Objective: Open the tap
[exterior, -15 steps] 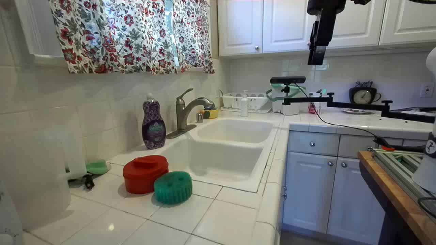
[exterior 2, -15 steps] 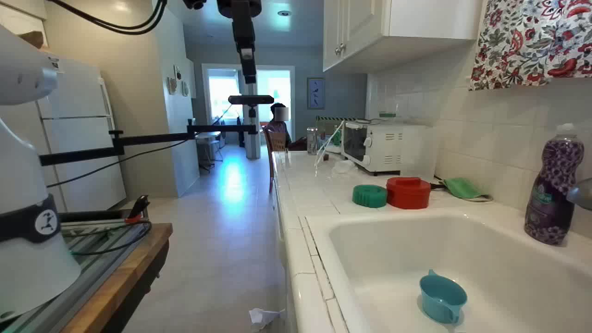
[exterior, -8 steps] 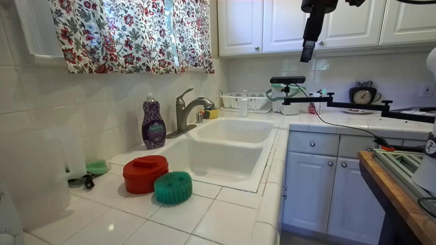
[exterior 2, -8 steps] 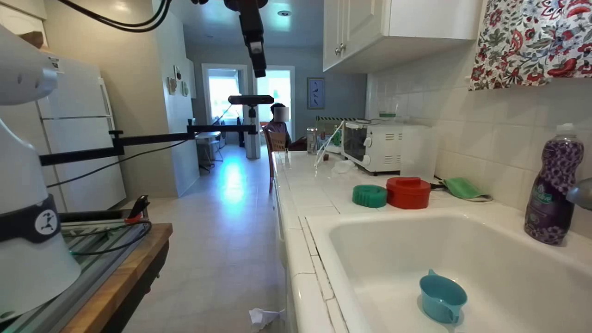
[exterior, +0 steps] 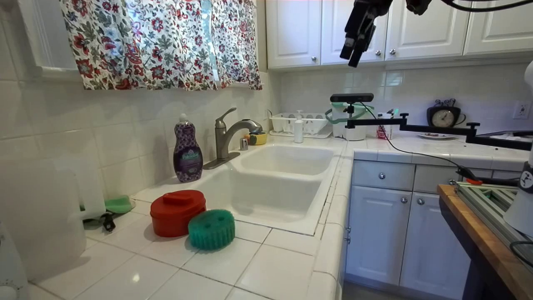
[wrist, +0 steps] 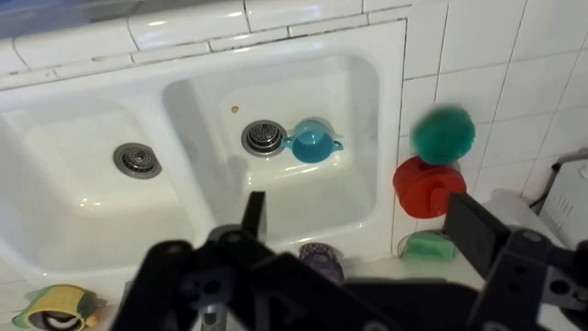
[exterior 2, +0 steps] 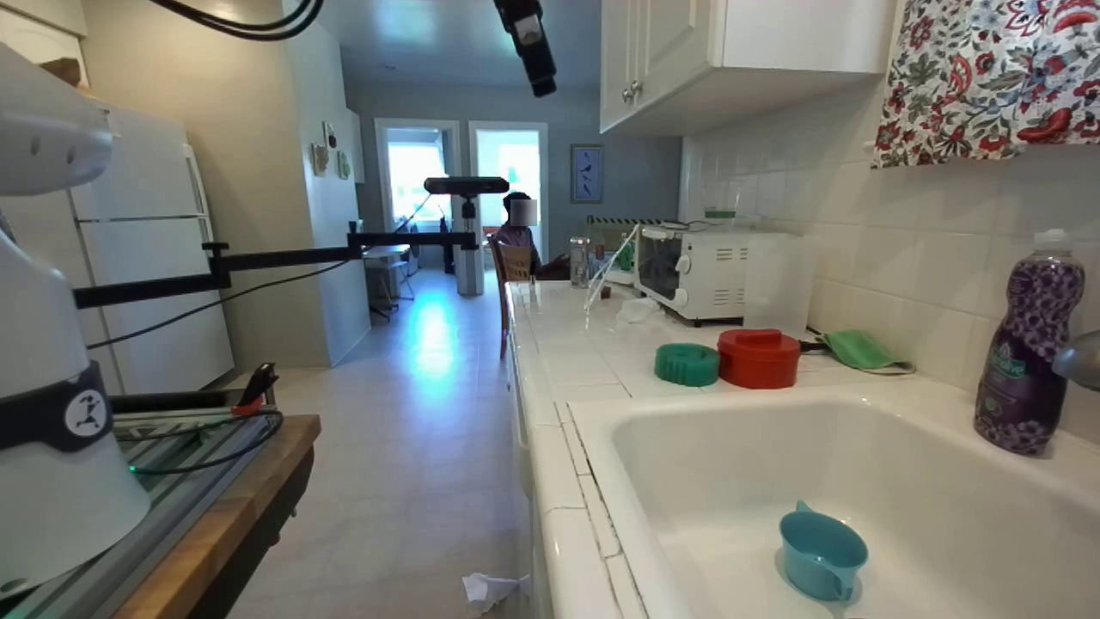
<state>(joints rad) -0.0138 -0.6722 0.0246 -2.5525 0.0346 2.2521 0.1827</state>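
The tap [exterior: 225, 141] is grey brushed metal with an arched spout and a lever handle on top. It stands behind the white double sink in an exterior view. Only its spout end [exterior 2: 1081, 359] shows at the right edge in an exterior view. In the wrist view my gripper hides most of it; a grey rounded part [wrist: 225, 227] shows behind a finger. My gripper [exterior: 349, 59] is high above the counter, apart from the tap, tilted, with its fingers spread. It also shows in an exterior view [exterior 2: 543, 86]. In the wrist view the gripper [wrist: 356, 197] is open and empty.
A purple soap bottle [exterior: 188, 150] stands beside the tap. A red container [exterior: 177, 214] and a green scrubber [exterior: 211, 230] sit near the sink's edge. A blue cup [exterior 2: 822, 554] lies in a basin. A camera arm [exterior: 433, 126] reaches over the counter.
My gripper has moved up and sideways toward the sink and tap side in both exterior views. It has tilted and turned, and both fingers now show apart. The tap has not moved.
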